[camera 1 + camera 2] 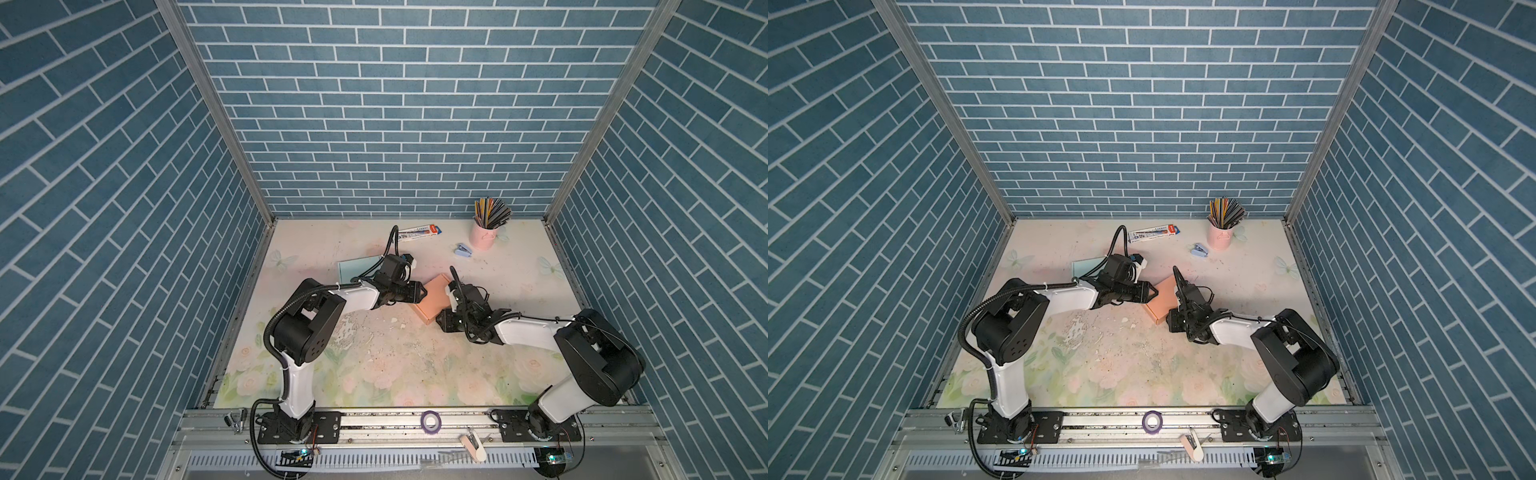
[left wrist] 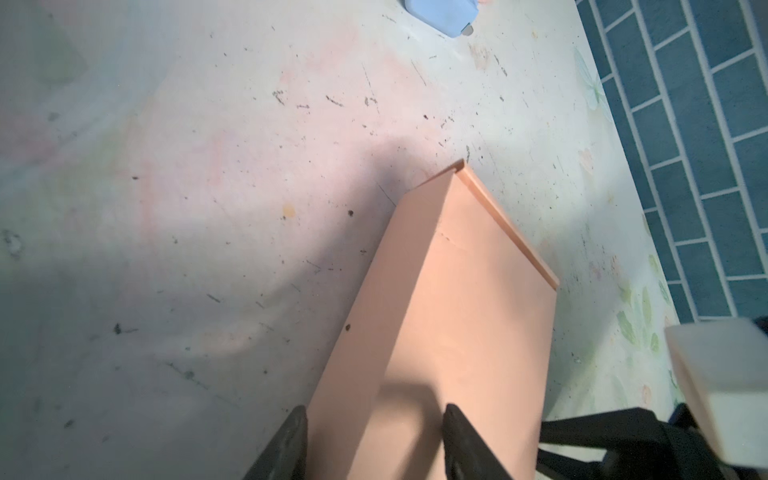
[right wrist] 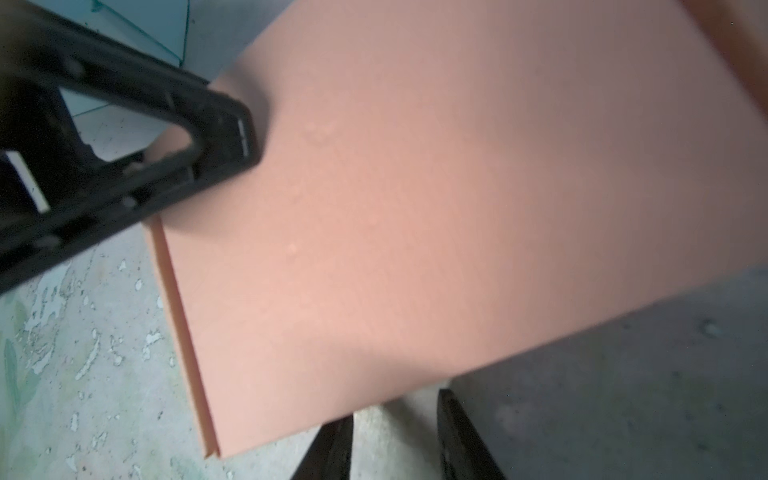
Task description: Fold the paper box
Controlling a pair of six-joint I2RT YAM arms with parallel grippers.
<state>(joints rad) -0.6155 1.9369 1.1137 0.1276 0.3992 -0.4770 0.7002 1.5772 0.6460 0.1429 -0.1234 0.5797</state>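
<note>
At box edge, left gripper part-open (touching)

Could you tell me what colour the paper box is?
The paper box is salmon pink, best seen in the right wrist view.

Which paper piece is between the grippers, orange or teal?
The orange box, mid-table between the left gripper and right gripper. The teal sheet lies flat farther back, partly hidden by the left arm.
</note>
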